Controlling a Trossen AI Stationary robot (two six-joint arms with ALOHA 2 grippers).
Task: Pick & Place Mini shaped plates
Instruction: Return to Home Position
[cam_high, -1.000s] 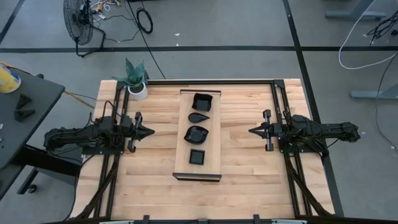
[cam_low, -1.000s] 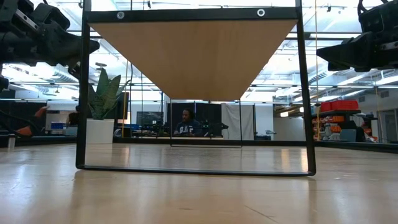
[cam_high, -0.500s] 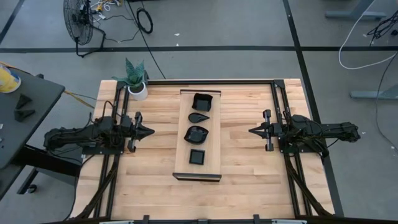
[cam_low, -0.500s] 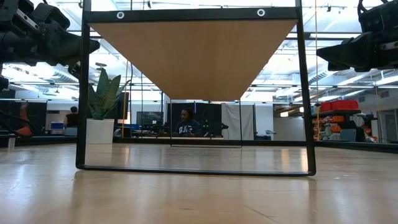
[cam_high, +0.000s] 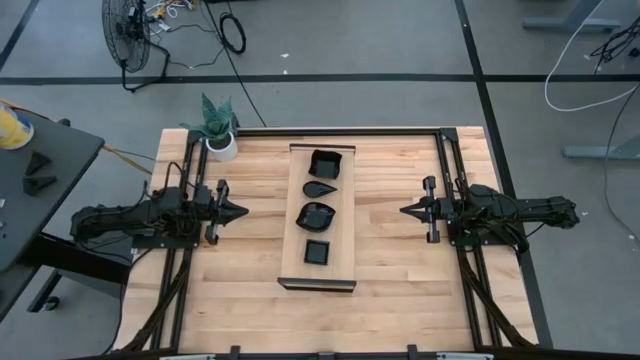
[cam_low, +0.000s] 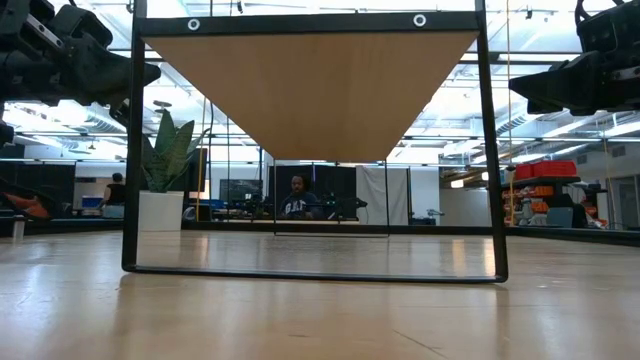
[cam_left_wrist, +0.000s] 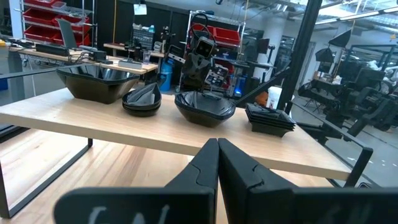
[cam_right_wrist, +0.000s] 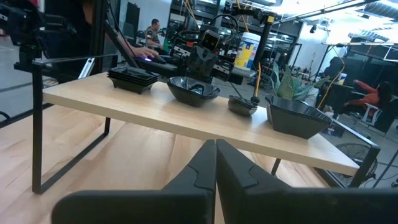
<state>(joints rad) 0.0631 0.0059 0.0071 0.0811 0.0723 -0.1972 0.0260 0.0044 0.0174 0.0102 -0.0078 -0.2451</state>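
End effector left (cam_high: 242, 212), end effector right (cam_high: 403, 211): both closed, empty, either side of mini shaped plates (cam_high: 317, 215).

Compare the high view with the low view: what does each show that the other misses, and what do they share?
Only the high view shows the top of the shelf, with a row of four black dishes: wavy bowl, drop plate, leaf plate, square plate. Only the low view shows the board's underside and a person in the room behind. Both show the potted plant and the left gripper and right gripper flanking the shelf.
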